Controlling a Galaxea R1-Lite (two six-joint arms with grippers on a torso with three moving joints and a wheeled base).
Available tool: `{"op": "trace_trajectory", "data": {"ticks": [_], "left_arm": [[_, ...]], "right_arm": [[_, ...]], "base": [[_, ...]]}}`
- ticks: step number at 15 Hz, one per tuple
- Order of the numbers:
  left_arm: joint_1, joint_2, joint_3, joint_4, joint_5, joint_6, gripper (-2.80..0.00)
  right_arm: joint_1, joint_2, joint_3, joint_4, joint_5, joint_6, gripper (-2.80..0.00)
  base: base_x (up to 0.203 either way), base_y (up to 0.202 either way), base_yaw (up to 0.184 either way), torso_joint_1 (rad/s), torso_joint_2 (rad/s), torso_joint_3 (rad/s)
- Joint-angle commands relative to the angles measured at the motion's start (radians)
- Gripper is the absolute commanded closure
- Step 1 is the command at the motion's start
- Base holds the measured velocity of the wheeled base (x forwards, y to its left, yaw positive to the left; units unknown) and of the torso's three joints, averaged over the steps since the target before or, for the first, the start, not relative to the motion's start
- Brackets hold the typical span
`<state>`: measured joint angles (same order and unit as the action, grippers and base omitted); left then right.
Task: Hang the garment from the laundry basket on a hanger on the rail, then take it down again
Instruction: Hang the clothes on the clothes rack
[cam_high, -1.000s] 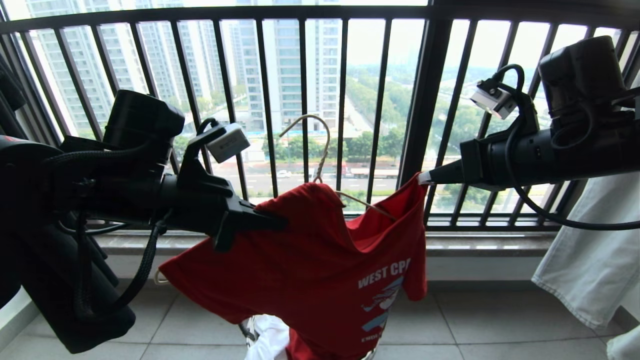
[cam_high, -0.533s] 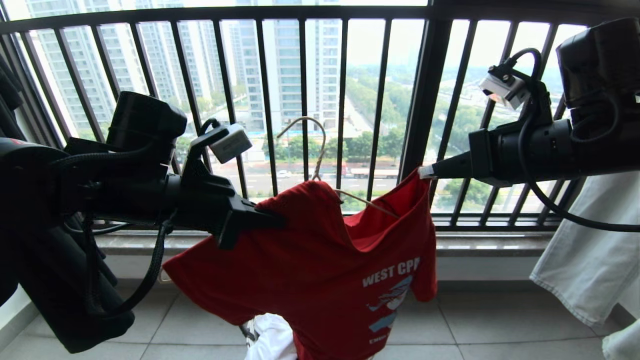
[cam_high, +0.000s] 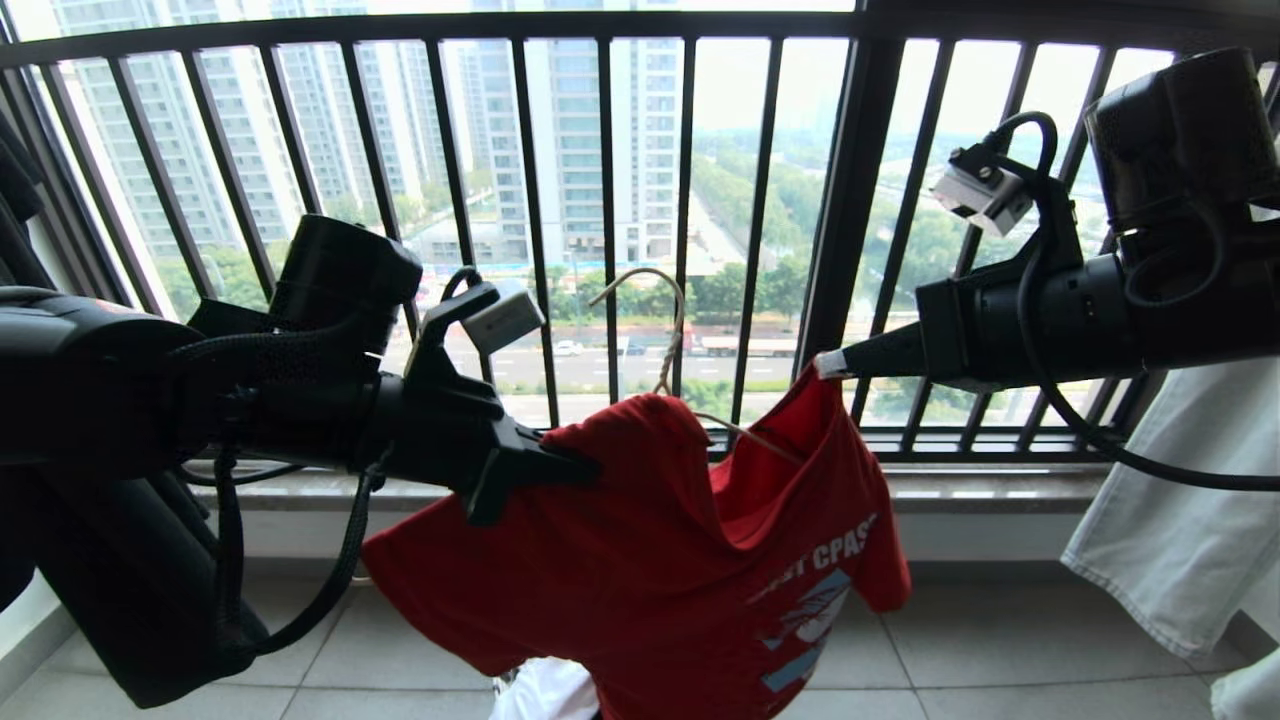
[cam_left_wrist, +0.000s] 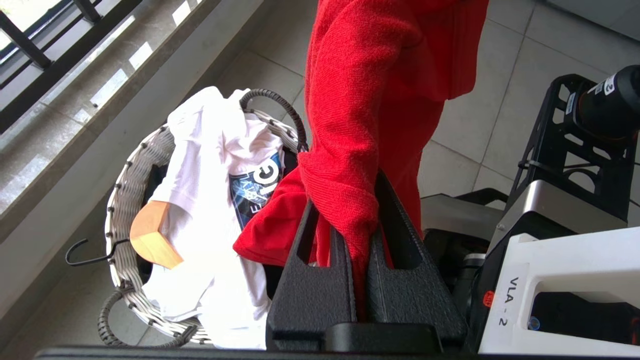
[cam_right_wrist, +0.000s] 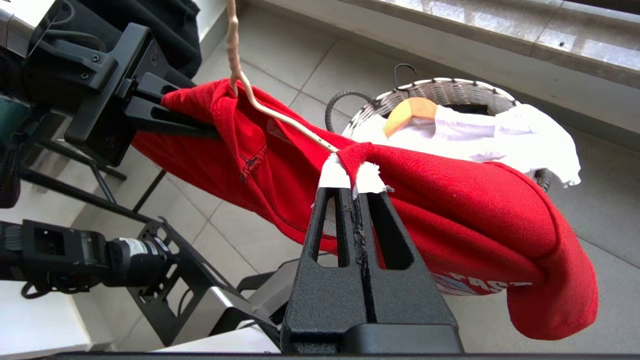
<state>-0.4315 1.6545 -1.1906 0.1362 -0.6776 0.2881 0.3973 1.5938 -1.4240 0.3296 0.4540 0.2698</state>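
Holding a red T-shirt (cam_high: 640, 560) stretched on a cream wire hanger (cam_high: 668, 345) between two grippers, above the basket and in front of the window railing (cam_high: 610, 200).

Left to right: left gripper (cam_high: 585, 468) clamped tight on one shoulder, a thick fold of knit cloth bunched between its black wedge jaws; hook of the thin, slightly bent wire standing up at mid-span, free of any rail; right gripper (cam_high: 822, 364) pinched shut on the opposite shoulder tip, apparently with the wire end inside. Best done by lifting both ends level, keeping the cloth taut and the hook upright. Below, a round woven laundry basket (cam_left_wrist: 125, 200) with pale rim, holding a soft white shirt (cam_left_wrist: 210, 165) and a blocky tan wooden hanger (cam_left_wrist: 150, 240).
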Motion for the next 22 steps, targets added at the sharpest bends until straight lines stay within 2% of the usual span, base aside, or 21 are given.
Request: {"op": "trace_trajectory", "data": {"ticks": [1,3,5,10,18,22], "left_arm": [[-0.003,0.021,0.000,-0.004,-0.003,0.002,0.00],[0.000,0.018,0.002,-0.024,-0.001,0.000,0.00],[0.006,0.001,0.003,-0.024,0.001,0.000,0.00],[0.006,-0.090,0.028,-0.024,0.042,0.003,0.00],[0.007,-0.095,0.029,-0.027,0.172,0.013,0.00],[-0.003,-0.053,0.027,-0.030,0.170,0.016,0.00]], "right_arm": [[0.027,0.005,0.007,0.002,0.003,0.003,0.00],[0.034,0.006,0.008,0.000,-0.002,0.011,0.00],[0.006,0.017,0.008,-0.038,-0.023,0.009,0.00],[-0.057,0.034,0.008,-0.082,-0.113,-0.018,0.00],[-0.060,0.029,0.008,-0.081,-0.137,-0.032,0.00],[-0.047,0.026,0.010,-0.080,-0.130,-0.027,0.00]], "base": [[0.000,0.000,0.000,0.000,0.00,0.000],[0.000,0.000,0.000,0.000,0.00,0.000],[0.000,0.000,0.000,0.000,0.00,0.000],[0.000,0.000,0.000,0.000,0.00,0.000],[0.000,0.000,0.000,0.000,0.00,0.000],[0.000,0.000,0.000,0.000,0.00,0.000]]}}
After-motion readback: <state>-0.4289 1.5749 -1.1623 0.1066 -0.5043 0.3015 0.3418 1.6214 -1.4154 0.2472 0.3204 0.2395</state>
